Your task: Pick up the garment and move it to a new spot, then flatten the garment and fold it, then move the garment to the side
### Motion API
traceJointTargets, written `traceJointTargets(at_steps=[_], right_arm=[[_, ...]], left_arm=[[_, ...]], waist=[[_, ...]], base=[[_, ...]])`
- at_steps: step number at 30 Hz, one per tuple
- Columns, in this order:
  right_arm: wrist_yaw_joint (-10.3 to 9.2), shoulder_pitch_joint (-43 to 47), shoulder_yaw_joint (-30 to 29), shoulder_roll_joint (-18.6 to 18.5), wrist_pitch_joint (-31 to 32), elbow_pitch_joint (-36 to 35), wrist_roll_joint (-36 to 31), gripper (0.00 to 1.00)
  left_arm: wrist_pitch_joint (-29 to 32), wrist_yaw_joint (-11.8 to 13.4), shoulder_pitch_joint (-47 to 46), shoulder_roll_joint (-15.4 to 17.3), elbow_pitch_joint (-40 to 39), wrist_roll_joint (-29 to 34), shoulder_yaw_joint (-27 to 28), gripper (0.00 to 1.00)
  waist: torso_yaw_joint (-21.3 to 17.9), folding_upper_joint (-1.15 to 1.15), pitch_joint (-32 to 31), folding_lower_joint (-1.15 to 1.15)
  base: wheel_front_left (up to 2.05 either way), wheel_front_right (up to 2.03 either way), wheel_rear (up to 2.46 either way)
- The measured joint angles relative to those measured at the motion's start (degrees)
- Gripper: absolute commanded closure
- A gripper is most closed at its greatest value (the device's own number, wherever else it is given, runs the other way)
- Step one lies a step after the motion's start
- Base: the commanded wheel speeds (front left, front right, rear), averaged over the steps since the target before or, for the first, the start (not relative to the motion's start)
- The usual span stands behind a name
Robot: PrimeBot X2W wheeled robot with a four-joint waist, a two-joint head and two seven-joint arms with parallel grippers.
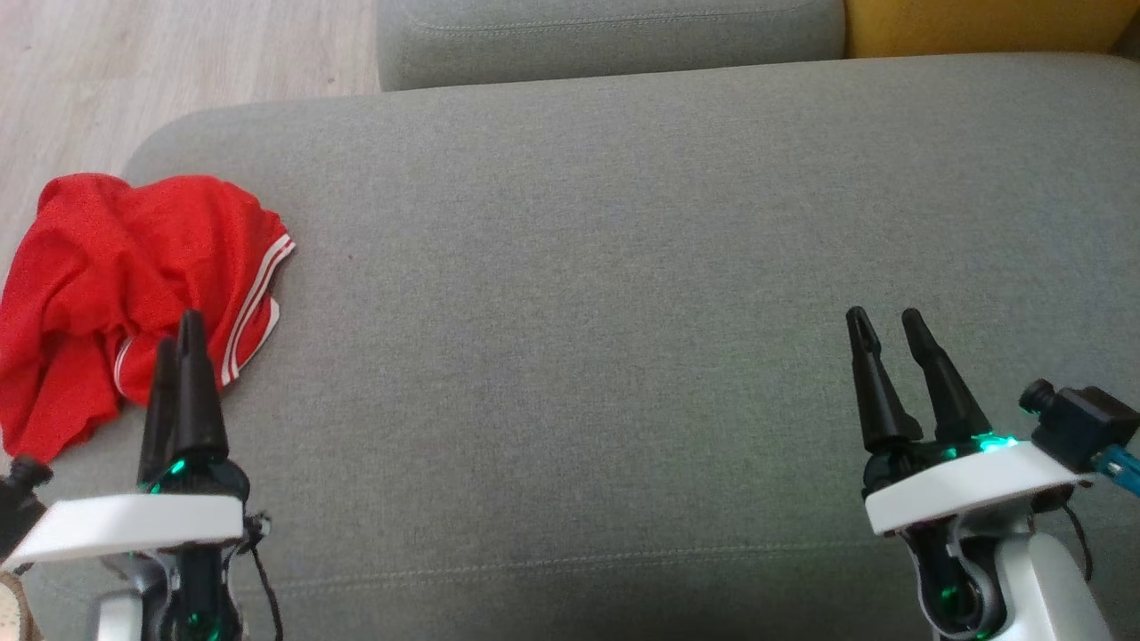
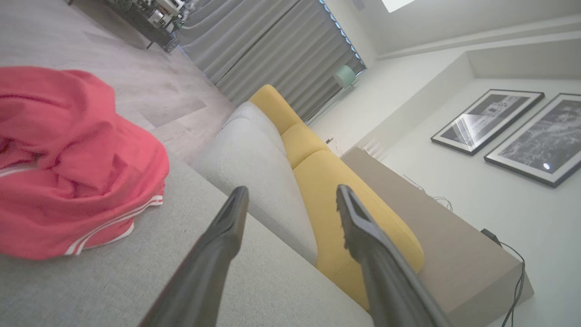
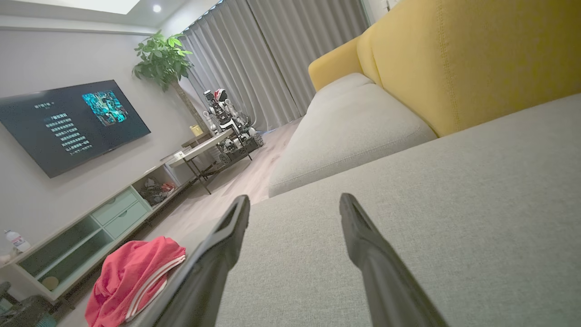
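Garment (image 1: 116,276) — just beside left gripper (image 1: 177,330)

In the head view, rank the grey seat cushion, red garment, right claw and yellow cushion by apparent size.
1. grey seat cushion
2. red garment
3. right claw
4. yellow cushion
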Motion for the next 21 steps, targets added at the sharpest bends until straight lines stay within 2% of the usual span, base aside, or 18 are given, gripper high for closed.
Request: traceJointTargets(at_steps=[8,14,18,21], right_arm=[[0.0,0.03,-0.56,-0.05,-1.45,-0.64,-4.66,0.0],[0.0,0.01,-0.49,-0.07,-2.53,-2.2,-11.15,0.0],[0.0,0.01,-0.9,-0.07,-3.04,-2.89,-15.03,0.0],[0.0,0.01,-1.11,-0.07,-3.58,-3.27,-18.09,0.0]], left_arm=[[-1.29,0.05,0.04,0.15,-2.54,10.65,-3.54,0.0],[-2.3,1.01,0.06,0.24,-3.04,19.83,-7.53,0.0],[-2.85,2.61,0.18,0.25,-3.07,19.72,-8.95,0.0],[-3.53,2.33,0.25,0.36,-2.99,23.58,-9.49,0.0]], waist=[[-0.08,0.0,0.38,0.0],[-0.09,0.0,0.59,0.0],[-0.12,0.0,0.59,0.0],[-0.14,0.0,0.62,0.0]], base=[[0.0,0.0,0.0],[0.0,0.0,0.0],[0.0,0.0,0.0],[0.0,0.0,0.0]])
